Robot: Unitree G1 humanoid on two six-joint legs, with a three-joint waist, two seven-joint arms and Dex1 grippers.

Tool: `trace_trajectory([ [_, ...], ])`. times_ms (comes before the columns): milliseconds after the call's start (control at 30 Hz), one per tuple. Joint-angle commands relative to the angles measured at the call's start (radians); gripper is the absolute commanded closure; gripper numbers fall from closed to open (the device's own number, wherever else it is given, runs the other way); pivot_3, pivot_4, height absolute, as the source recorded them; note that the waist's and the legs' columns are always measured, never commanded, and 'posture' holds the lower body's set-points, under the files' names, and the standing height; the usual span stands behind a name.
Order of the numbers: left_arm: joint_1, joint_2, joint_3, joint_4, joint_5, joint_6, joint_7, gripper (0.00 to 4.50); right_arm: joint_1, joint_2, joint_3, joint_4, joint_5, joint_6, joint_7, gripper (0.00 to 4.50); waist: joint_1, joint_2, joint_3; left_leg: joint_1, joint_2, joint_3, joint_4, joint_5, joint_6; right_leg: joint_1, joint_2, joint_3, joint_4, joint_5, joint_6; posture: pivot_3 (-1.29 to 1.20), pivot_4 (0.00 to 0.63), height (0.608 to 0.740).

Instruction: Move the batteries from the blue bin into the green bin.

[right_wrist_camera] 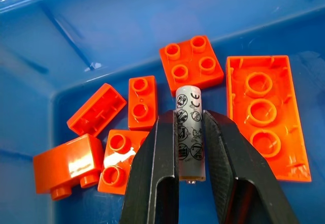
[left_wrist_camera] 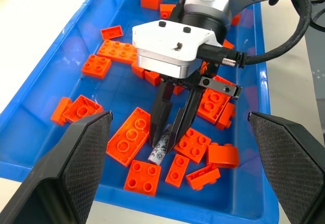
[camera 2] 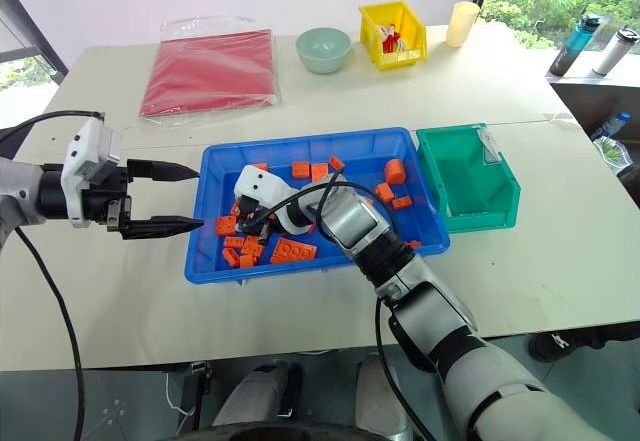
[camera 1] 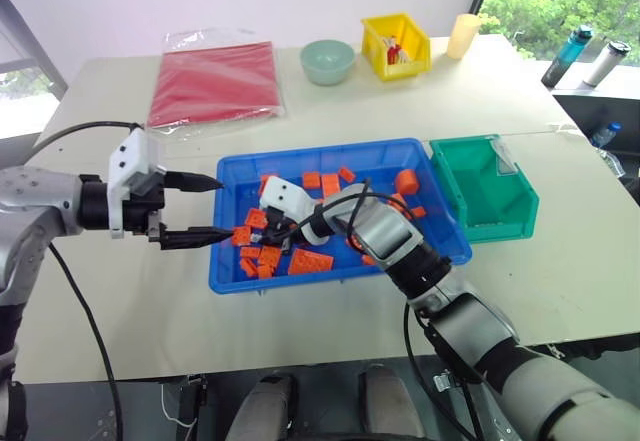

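On my table (camera 1: 300, 111) I see a red packet (camera 1: 215, 83), a pale green bowl (camera 1: 327, 61), a yellow bin (camera 1: 396, 45), a cream cup (camera 1: 463, 35), two bottles (camera 1: 567, 56), and scattered orange bricks (left_wrist_camera: 133, 135).

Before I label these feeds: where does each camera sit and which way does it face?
Head eyes: on the head, facing forward and down at the blue bin and green bin; both arms show.
Left wrist: between the open left gripper fingers, facing the right gripper.
Right wrist: along the fingers shut on a battery.
Both wrist views share that battery and the orange bricks.
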Motion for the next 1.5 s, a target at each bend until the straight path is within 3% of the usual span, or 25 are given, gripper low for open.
trace_trajectory([
  [33,-0.015,0.015,0.035,-0.001,-0.004,-0.019,-0.004,0.00,0.001,0.002,0.015,-0.005,-0.012,-0.022,-0.002,3.68,-0.001,0.000,0.000,0.000,0.000,0.000,0.000,0.000,0.000,0.000,0.000,0.000,0.000,0.000,0.000,0.00,0.150,0.717],
  [200,-0.021,0.007,0.021,0.008,0.004,-0.032,-0.003,0.00,0.003,-0.004,0.027,0.028,-0.031,-0.054,-0.003,3.68,-0.001,0.000,0.000,0.000,0.000,0.000,0.000,0.000,0.000,0.000,0.000,0.000,0.000,0.000,0.000,0.00,0.150,0.717],
  [433,-0.044,-0.003,0.006,0.022,0.007,-0.041,-0.001,0.00,0.007,0.004,0.027,0.062,-0.050,-0.083,-0.008,0.36,-0.002,-0.001,-0.001,0.000,0.000,0.000,0.000,0.000,0.000,0.000,0.000,0.000,0.000,0.000,0.000,0.00,0.150,0.717],
  [467,-0.045,-0.004,0.005,0.023,0.008,-0.042,-0.002,0.00,0.007,0.005,0.025,0.066,-0.052,-0.085,-0.008,0.04,-0.005,-0.001,-0.001,0.000,0.000,0.000,0.000,0.000,0.000,0.000,0.000,0.000,0.000,0.000,0.000,0.00,0.150,0.717],
  [533,-0.043,-0.007,0.004,0.022,0.008,-0.044,-0.002,0.00,0.007,0.005,0.020,0.073,-0.056,-0.093,-0.005,0.04,-0.011,-0.002,-0.002,0.002,0.001,0.000,0.000,0.000,0.000,0.000,0.000,0.000,0.000,0.000,0.000,0.00,0.150,0.717],
  [833,-0.035,-0.027,-0.003,0.028,0.005,-0.069,-0.017,0.00,0.011,-0.018,0.003,0.040,-0.053,-0.090,0.009,4.41,-0.001,-0.002,-0.002,0.001,0.000,0.000,0.000,0.000,0.000,0.000,0.000,0.000,0.001,0.000,0.000,0.00,0.150,0.717],
  [967,-0.034,-0.042,-0.008,0.030,0.008,-0.081,-0.014,0.00,0.007,-0.029,-0.021,0.013,-0.042,-0.076,0.001,4.42,-0.001,-0.002,-0.002,0.001,0.000,-0.001,0.000,0.000,0.000,0.000,0.000,0.000,0.001,0.000,0.000,0.00,0.150,0.717],
  [1200,-0.044,-0.099,-0.024,0.033,-0.003,-0.123,-0.042,0.00,-0.018,-0.199,-0.301,-0.311,0.149,0.231,0.013,4.42,0.014,-0.002,-0.002,-0.002,-0.004,-0.005,0.002,0.000,0.000,0.000,-0.002,0.000,0.001,0.000,0.000,0.00,0.150,0.717],
  [1333,-0.053,-0.129,-0.042,0.058,0.017,-0.162,-0.050,0.00,-0.023,-0.370,-0.537,-0.452,0.237,0.434,-0.034,4.42,0.029,-0.002,-0.002,-0.002,-0.004,-0.004,0.001,0.000,0.000,0.000,-0.002,0.000,0.000,0.000,0.000,0.00,0.150,0.717],
  [1500,-0.060,-0.155,-0.066,0.079,0.027,-0.185,-0.058,0.00,0.092,-0.634,-0.690,-0.486,0.242,0.480,-0.072,4.42,0.046,-0.003,-0.002,-0.002,-0.005,-0.003,0.002,0.000,0.001,0.001,-0.003,0.000,-0.002,0.000,0.000,0.00,0.150,0.717],
])
